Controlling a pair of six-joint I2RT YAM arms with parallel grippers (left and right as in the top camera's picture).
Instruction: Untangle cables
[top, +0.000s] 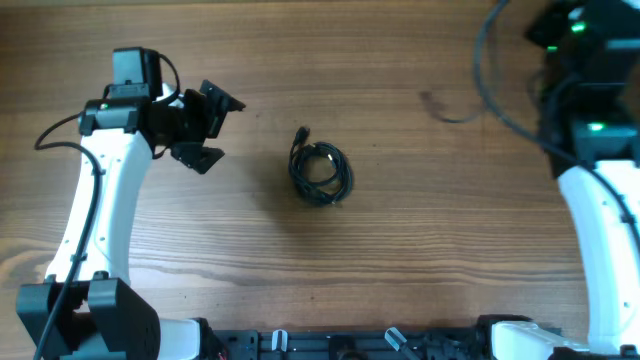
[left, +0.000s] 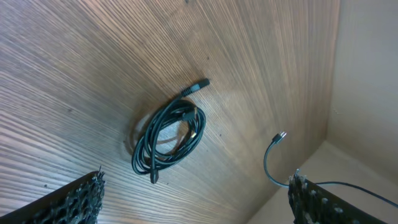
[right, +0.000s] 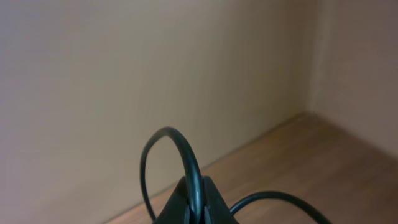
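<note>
Looking down from overhead, you see the cables as one small coiled bundle (top: 318, 158) lying flat near the middle of the wooden table (top: 400, 260), with a short plug end (top: 303, 132) poking out toward the far edge. Your left gripper (top: 225, 130) sits well to the left of that coil, apart from it and touching nothing, its two fingers spread wide. The left wrist camera confirms this: the ridged fingertips (left: 81, 199) frame the bottom corners of the view with bare wood between them, and the bundle lies ahead of them as a loose oval of several overlapping turns. A second cord, a loose strand (left: 268, 163), lies separate from the coil toward the right side of the table, ending in a small pale plug tip (left: 282, 135). Overhead it shows only as a faint curve (top: 450, 115) near the right arm (top: 590, 200). Your right gripper (right: 194, 202) is hard to make out from above, but its own camera shows the dark fingers pressed together with a black cord (right: 189, 158) arching up out of the seam between them, so it appears clamped on that strand, raised and facing a plain beige wall (right: 124, 74).
</note>
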